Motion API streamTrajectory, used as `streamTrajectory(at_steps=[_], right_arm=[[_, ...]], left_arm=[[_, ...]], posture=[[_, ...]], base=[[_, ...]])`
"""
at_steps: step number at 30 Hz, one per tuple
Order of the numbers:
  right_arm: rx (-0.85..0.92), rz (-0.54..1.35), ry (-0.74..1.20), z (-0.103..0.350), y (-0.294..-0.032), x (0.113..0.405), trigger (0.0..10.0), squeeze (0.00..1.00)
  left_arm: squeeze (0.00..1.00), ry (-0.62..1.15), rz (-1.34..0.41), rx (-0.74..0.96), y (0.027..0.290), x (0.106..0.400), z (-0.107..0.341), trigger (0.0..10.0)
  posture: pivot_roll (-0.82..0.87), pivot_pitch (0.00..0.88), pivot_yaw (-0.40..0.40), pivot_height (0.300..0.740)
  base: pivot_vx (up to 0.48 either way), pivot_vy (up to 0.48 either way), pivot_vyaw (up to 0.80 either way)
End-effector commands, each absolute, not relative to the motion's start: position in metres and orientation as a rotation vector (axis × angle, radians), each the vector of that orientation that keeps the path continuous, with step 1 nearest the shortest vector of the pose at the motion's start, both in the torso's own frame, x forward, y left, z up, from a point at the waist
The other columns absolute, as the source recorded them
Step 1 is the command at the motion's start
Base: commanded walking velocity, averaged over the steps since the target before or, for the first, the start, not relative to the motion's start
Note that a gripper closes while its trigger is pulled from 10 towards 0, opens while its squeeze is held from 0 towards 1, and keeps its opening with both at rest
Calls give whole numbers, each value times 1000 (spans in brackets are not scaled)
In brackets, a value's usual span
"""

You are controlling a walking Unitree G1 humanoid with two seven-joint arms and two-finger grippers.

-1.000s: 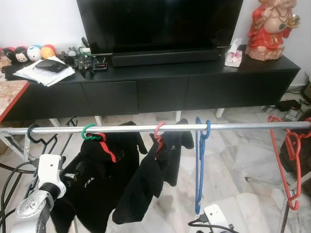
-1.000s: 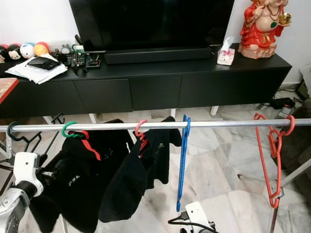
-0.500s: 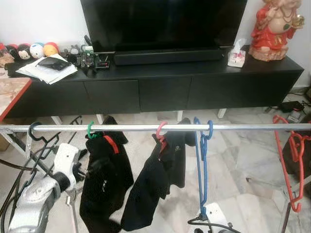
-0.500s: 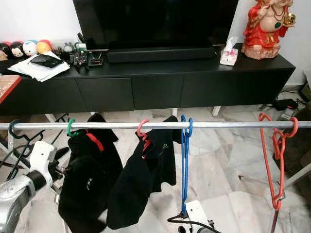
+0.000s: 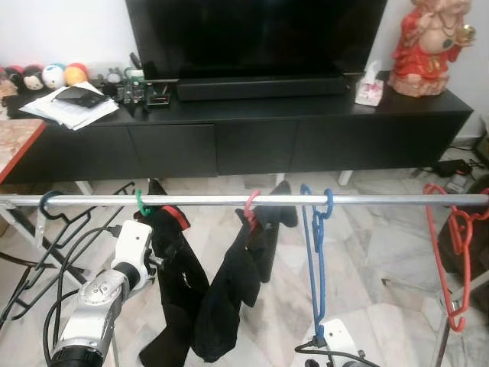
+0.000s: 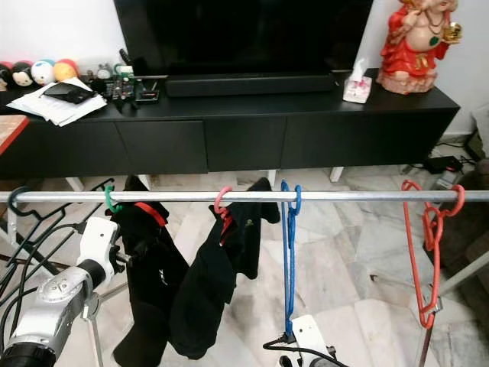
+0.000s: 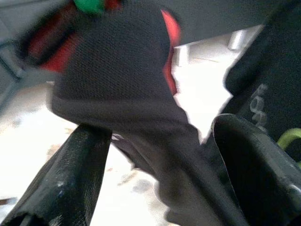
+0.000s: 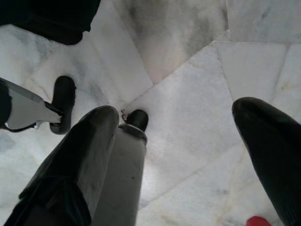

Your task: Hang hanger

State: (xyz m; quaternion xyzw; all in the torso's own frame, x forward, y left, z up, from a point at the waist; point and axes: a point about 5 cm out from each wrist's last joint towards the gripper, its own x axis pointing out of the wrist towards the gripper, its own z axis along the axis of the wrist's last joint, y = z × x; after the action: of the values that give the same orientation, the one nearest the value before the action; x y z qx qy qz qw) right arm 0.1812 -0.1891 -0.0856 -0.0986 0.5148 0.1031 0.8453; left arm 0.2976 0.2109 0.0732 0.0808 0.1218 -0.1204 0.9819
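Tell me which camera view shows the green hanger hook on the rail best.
The right eye view: the green hanger hook sits sharp over the rail, with the black garment below it. The left eye view shows the same, slightly nearer the left gripper. The left wrist view catches a blurred green patch above the cloth.

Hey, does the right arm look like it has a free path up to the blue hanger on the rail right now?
Probably yes. The right end effector hangs low, open, pointing at the marble floor, and the blue hanger dangles directly above that arm with nothing between. The nearest black garment hangs off to its left.
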Motion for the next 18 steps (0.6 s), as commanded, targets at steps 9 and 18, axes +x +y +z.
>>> streamTrajectory(at_steps=[9,18], right_arm=[[-200,221,1079,-85,-188,182,10000,0],[-196,221,1080,-86,-187,181,10000,0]], left_arm=[[0,211,0,228,214,323,84,10000],[0,260,3,200,214,322,70,4824]], posture=[[-12,0,-18,740],[-20,0,-11,740]], base=[[0,0,0],[0,0,0]])
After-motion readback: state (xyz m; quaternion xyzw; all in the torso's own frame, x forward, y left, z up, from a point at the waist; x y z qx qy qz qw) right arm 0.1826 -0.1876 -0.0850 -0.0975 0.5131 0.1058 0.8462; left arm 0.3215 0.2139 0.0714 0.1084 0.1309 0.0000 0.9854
